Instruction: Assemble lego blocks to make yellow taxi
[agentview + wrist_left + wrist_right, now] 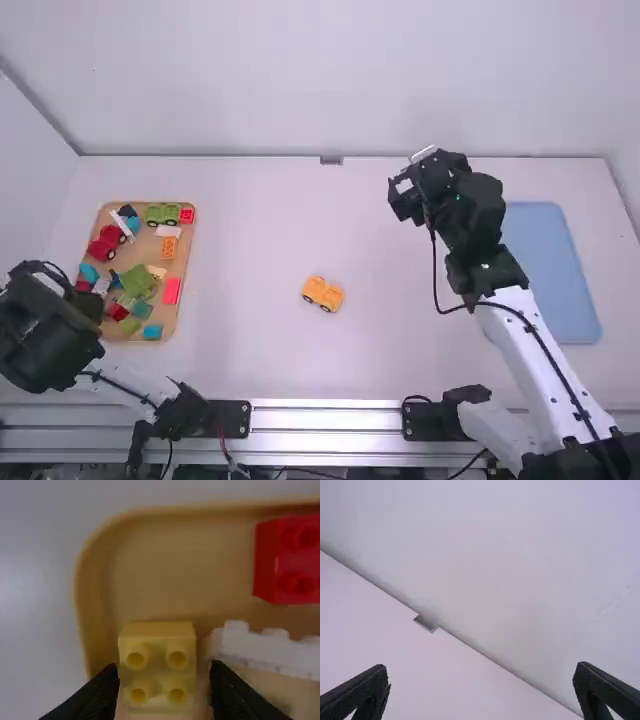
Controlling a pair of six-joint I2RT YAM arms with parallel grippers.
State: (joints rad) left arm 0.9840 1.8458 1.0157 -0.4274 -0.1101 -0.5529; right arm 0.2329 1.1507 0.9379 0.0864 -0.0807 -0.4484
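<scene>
While the left gripper [88, 308] gapes, a yellow block [157, 666] shows between its fingertips.

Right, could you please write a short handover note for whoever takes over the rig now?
Left hand: at the tan tray, open, with a finger on either side of a yellow block.
Right hand: open and empty, above the table's far right part.
Taxi: near the middle of the table.
Done: yellow body on wheels.
Left: probably grip the yellow block and add it to the taxi; I can't tell whether more pieces are needed.
</scene>
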